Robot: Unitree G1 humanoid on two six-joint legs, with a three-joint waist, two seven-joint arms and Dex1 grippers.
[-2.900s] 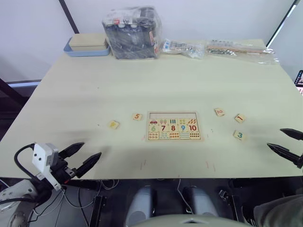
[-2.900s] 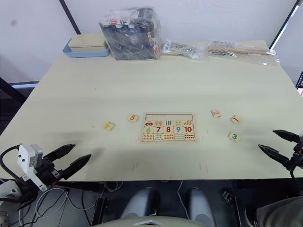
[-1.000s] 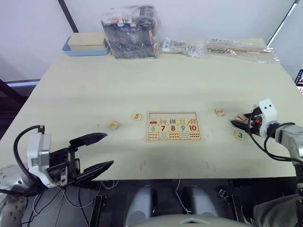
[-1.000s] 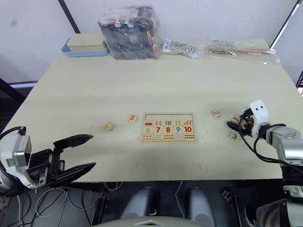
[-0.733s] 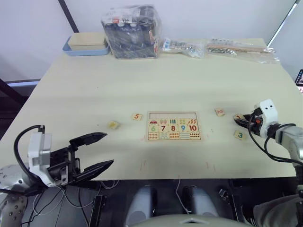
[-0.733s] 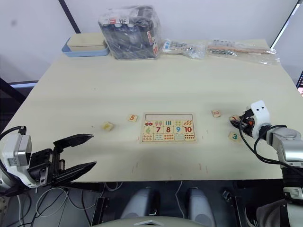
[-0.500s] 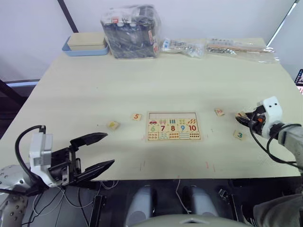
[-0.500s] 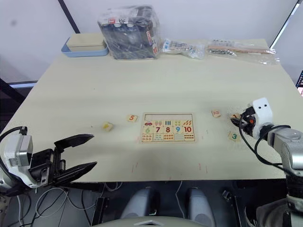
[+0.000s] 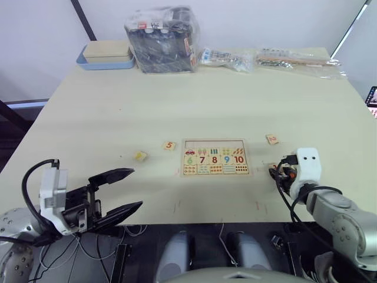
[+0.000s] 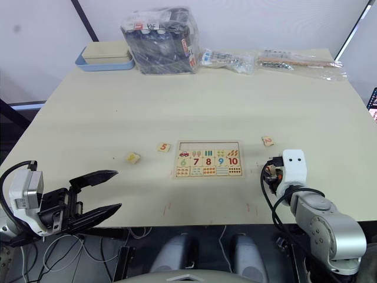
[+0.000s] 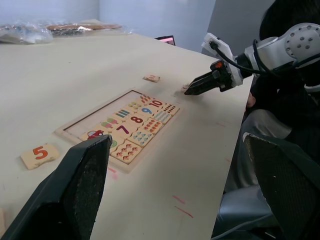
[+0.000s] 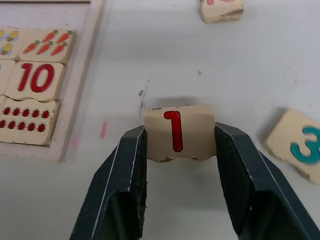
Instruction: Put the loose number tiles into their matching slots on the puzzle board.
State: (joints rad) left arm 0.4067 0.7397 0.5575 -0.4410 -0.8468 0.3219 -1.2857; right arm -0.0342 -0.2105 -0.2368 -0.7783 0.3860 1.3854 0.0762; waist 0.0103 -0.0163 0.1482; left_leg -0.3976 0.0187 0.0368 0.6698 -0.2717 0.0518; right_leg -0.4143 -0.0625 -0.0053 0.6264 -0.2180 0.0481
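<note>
Pale-wood square tile 1 [image 12: 179,132], edges wavy, pinched by right tool [image 12: 180,150].

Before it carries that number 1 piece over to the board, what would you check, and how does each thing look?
1. Right gripper fingers clamp tile 1 on both sides: ok.
2. Digit faces up: ok.
3. Tile lifted off the table: cannot tell.
4. Top-row slots of the puzzle board open, pictures showing: ok.
5. Tile 3 and the tile beyond lie apart from the held one: ok.
6. Left gripper open, away from the board: ok.
</note>
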